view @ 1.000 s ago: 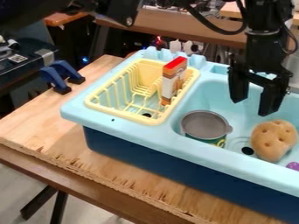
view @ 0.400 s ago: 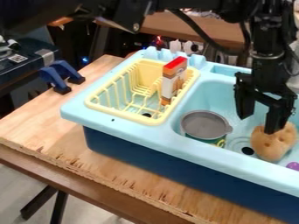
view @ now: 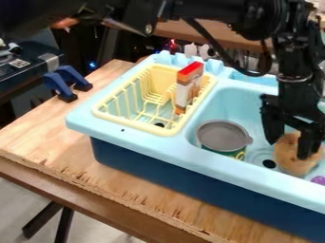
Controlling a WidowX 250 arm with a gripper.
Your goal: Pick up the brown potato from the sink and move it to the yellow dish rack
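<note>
Plywood tabletop (view: 95, 185), rough front edge, with the light-blue toy sink (view: 152, 143) sitting on it. I see no fastener on the sink; if it's loose, a hard press or side push from above could skid it and shift everything inside.

Black robot arm (view: 213, 10) comes in from the top, with a cable (view: 219, 47) sagging in a loop beside it. Snag risk if the loop catches during a swing, though the arm's own joints look like the likelier catch point.

Yellow dish rack (view: 166, 130) in the left part of the sink. Orange-and-white carton with a red top (view: 188, 88) stands upright in it. Tall and narrow, so a low sweep that way could tip it.

Gray-topped can (view: 222, 136) is in the basin, near the gripper. Swing too low that way and it gets knocked.

Gripper (view: 289, 150) is down at the toy potato (view: 289, 163), fingers spread, nothing clamped. Potato is in the basin, partly behind the fingers. Round and wide: an off-center close could roll it or squeeze it out. Too deep and a fingertip hits the basin floor. Contact is hard to judge from this angle; could be touching.

Small purple item (view: 319, 180) just beside the potato. A rolling potato could bump it.
</note>
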